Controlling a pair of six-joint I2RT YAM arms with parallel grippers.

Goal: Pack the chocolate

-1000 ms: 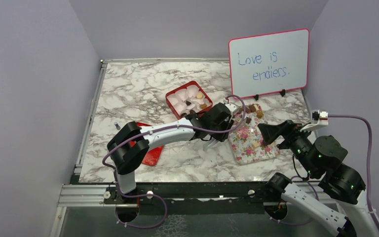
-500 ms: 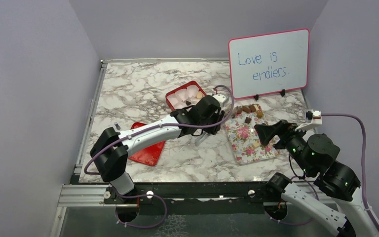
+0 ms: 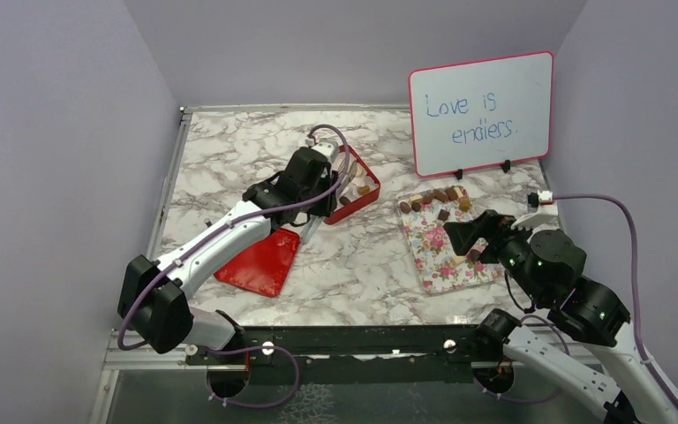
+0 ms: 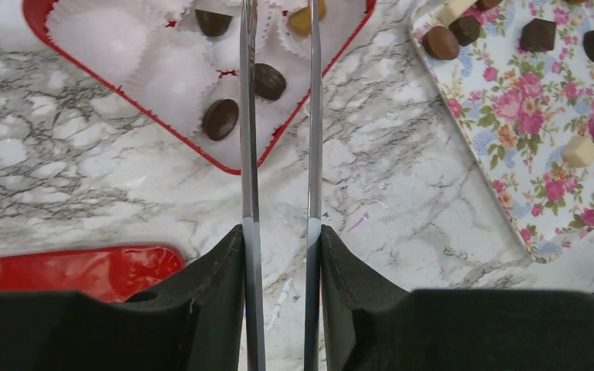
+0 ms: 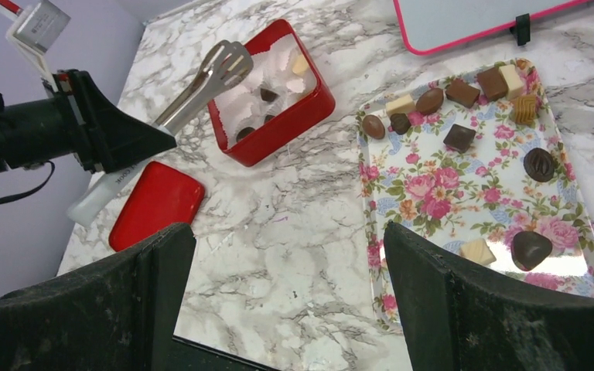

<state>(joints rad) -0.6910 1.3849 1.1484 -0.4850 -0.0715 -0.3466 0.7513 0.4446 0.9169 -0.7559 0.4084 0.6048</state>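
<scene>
Overhead, my left jaws hover at the red box (image 3: 357,201), while most chocolate (image 3: 442,215) sits on the floral tray (image 3: 446,265). Left wrist: they pinch the tongs (image 4: 248,116), tips out of view; I'd centre over an empty paper cup (image 4: 97,35), lower squarely, then ease apart. Right wrist: my right jaws gape wide, empty, near the tray.

Left arm (image 3: 229,234): white link shells, black joint housings, black wrist block; purple cable (image 3: 328,129) looping off wrist, running along links; small pale box (image 5: 37,25) with red and black wires at wrist. Right arm (image 3: 574,291): bulky black round joints, green indicator lights (image 3: 538,262), white lower link (image 3: 556,358); second purple cable (image 3: 600,198) from white plug (image 3: 543,198). Left gripper (image 4: 281,232), right gripper (image 5: 286,232): 2 matte black wedge-shaped fingers each
</scene>
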